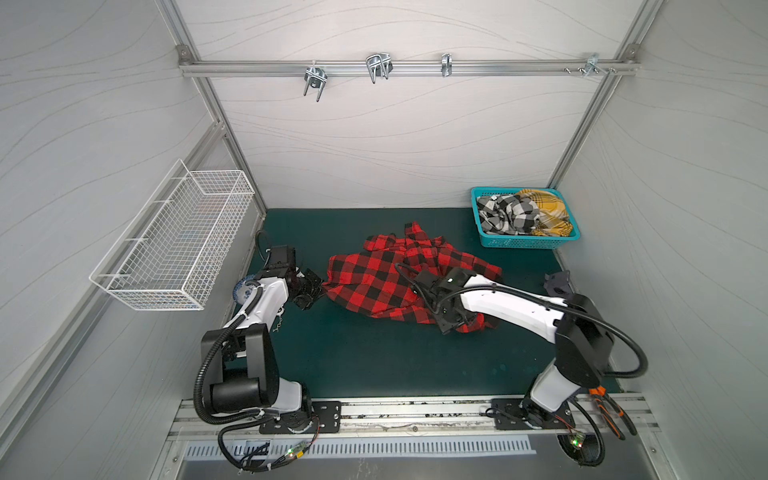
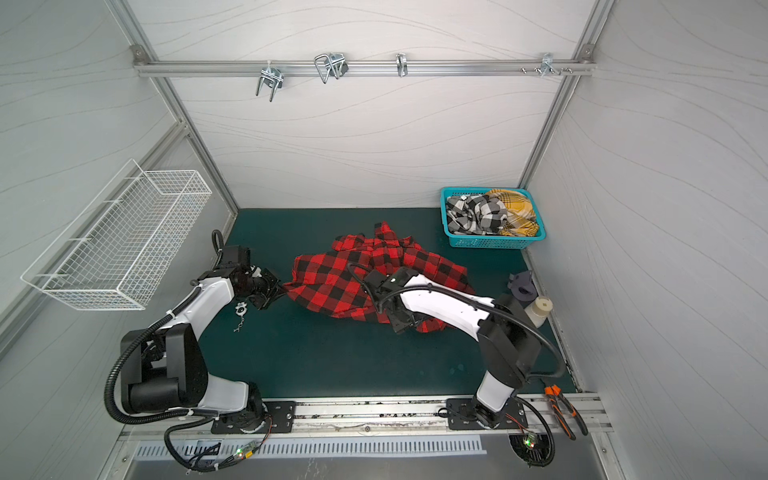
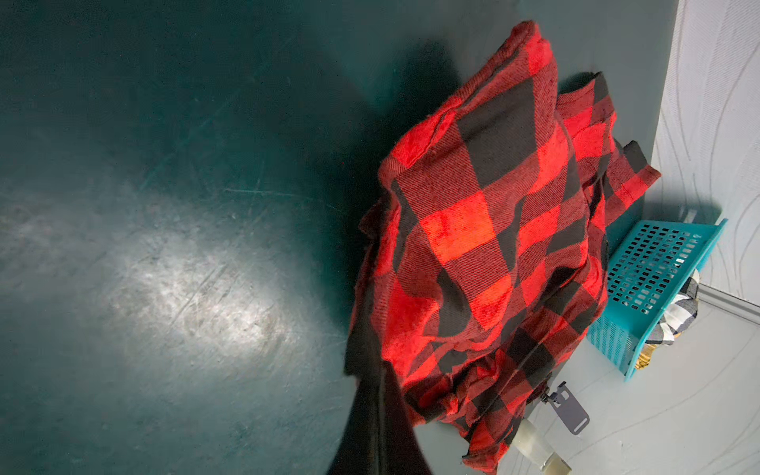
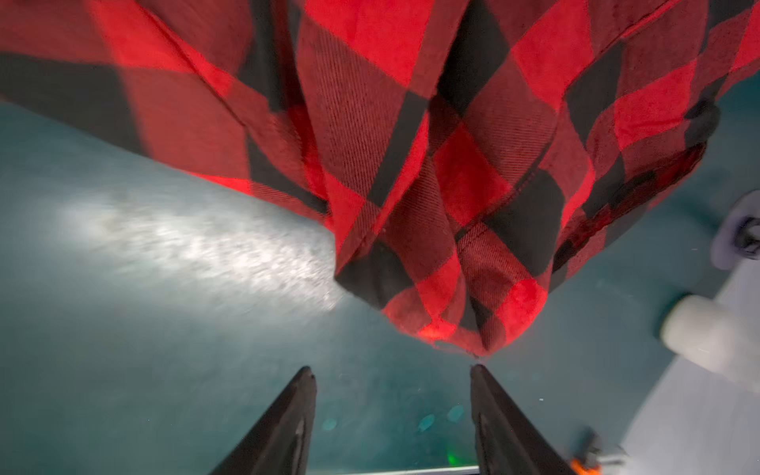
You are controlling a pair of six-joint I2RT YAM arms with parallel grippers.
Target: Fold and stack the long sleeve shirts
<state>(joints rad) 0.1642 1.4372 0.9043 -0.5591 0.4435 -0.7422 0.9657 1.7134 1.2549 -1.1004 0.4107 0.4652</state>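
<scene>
A red-and-black checked shirt [image 1: 386,282] [image 2: 345,282] lies crumpled on the dark green mat in both top views. My left gripper [image 1: 318,286] [image 3: 380,382] is shut on the shirt's [image 3: 485,230] left edge. My right gripper [image 1: 453,326] [image 4: 392,370] is open just off the shirt's [image 4: 432,164] near right corner, with bare mat between its fingers. A black-and-white checked shirt [image 1: 507,214] and a mustard-yellow plaid shirt [image 1: 544,208] lie bundled in a teal basket [image 1: 523,243] at the back right.
A white wire basket [image 1: 174,249] hangs on the left wall. Metal hooks [image 1: 378,66] sit on the rear rail. At the mat's right edge are a dark grey part [image 1: 557,284] and a white cylinder [image 2: 538,309]. Orange-handled pliers [image 1: 611,409] lie on the front rail.
</scene>
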